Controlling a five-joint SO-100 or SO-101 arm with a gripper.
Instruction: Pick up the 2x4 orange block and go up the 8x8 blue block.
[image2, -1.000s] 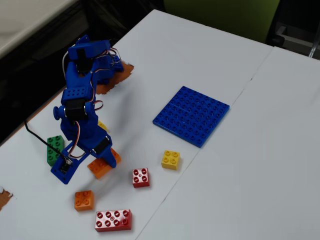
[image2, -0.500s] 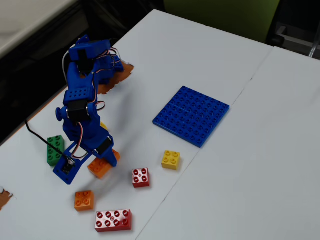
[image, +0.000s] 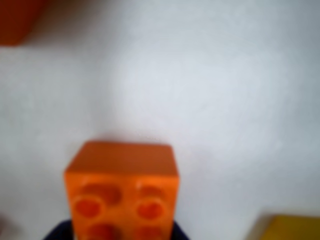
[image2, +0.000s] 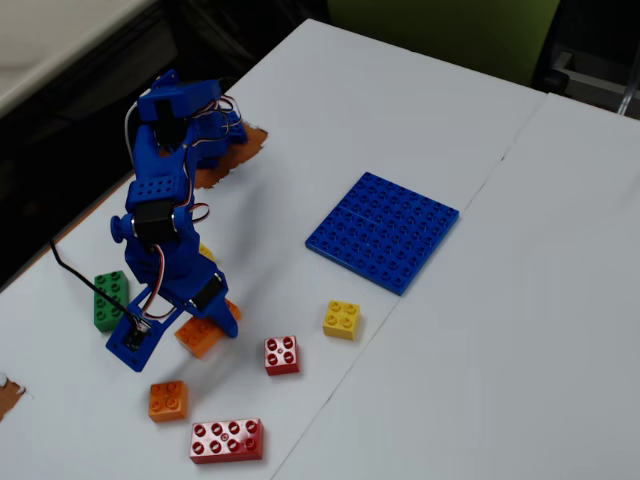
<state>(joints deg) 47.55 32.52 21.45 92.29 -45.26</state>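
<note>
White tabletop fills the scene, with dark floor beyond its far-left edge. Low on it, at about 8 o'clock in the fixed view, the blue arm's gripper is bent down over the 2x4 orange block, which pokes out from under the fingers; whether the jaws have closed on it cannot be told from either picture. In the wrist view the same block sits blurred at 6 o'clock, very near the lens, studs toward the camera and a dark finger edge under it. Working outward in the fixed view: a green brick lies just at 9 o'clock of the claw, a small orange four-stud brick at 6 o'clock, a small red brick at 3 o'clock, a long red brick beyond at 5 o'clock, and a yellow four-stud brick further at 3 o'clock. The 8x8 blue block lies flat, well apart at 2 o'clock. To do this step well, the jaws should probably squeeze the block's long sides squarely before any lift, then rise straight to clear the small bricks before swinging toward the plate
</note>
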